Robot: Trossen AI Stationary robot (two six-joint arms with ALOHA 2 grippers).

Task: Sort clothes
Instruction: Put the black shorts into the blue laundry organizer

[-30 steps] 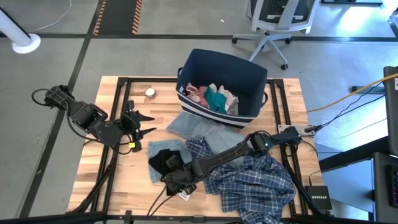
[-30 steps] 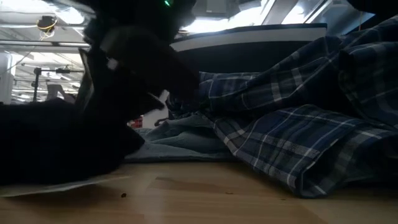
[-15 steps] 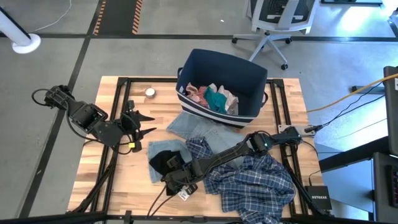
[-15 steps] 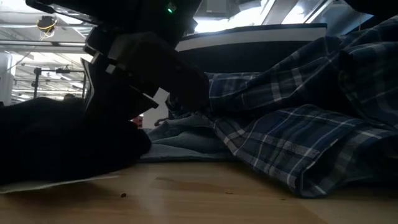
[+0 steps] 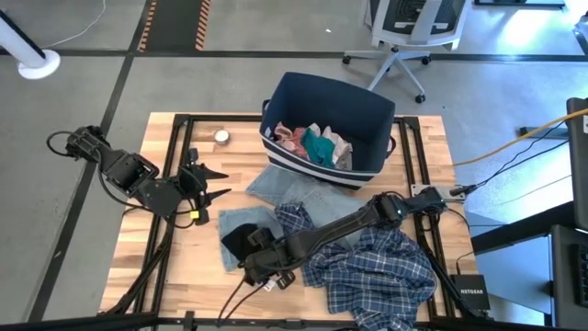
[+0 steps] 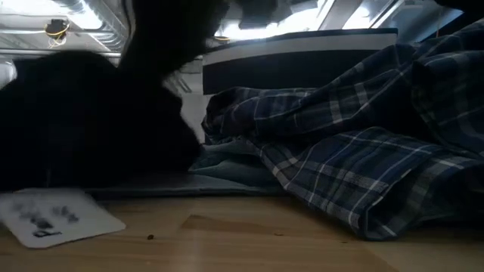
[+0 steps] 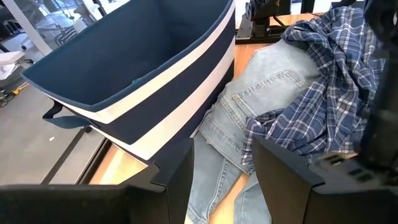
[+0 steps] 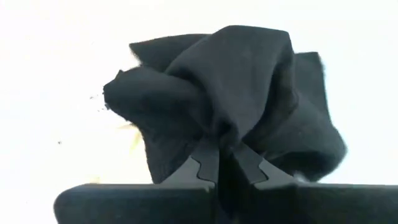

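Observation:
A small black piece (image 5: 241, 237) lies at the table's near middle, with my right gripper (image 5: 255, 254) shut on it; in the right wrist view it is a bunched lump (image 8: 230, 93). The blue-white plaid shirt (image 5: 372, 265) lies spread to its right. Light blue denim (image 5: 292, 188) lies beyond it, against the navy bin (image 5: 367, 108). Pink, teal and white pieces (image 5: 314, 142) lie in the bin. My left gripper (image 5: 213, 184) stands open at the table's left, touching nothing and pointing toward the denim (image 7: 261, 87). My right gripper pinches a gathered fold of the black piece (image 8: 219, 134) between its two fingertips (image 8: 205, 163), several layers bunched together. The fingers slant down from the table's right side. The cloth stands up in a lump around them, and its lower part (image 6: 83, 170) rests on the table.
A white label (image 6: 54, 217) lies on the wood at the black piece's near side. A small round silver thing (image 5: 221, 137) sits at the far left. A light blue denim piece (image 5: 231, 259) lies under the black one. An office chair (image 5: 404, 28) stands beyond the table.
My right gripper has taken hold of the black piece and drawn it a little upward. The cloth has bunched up and risen in the low view. The white label beside it has tipped up, so its face now shows.

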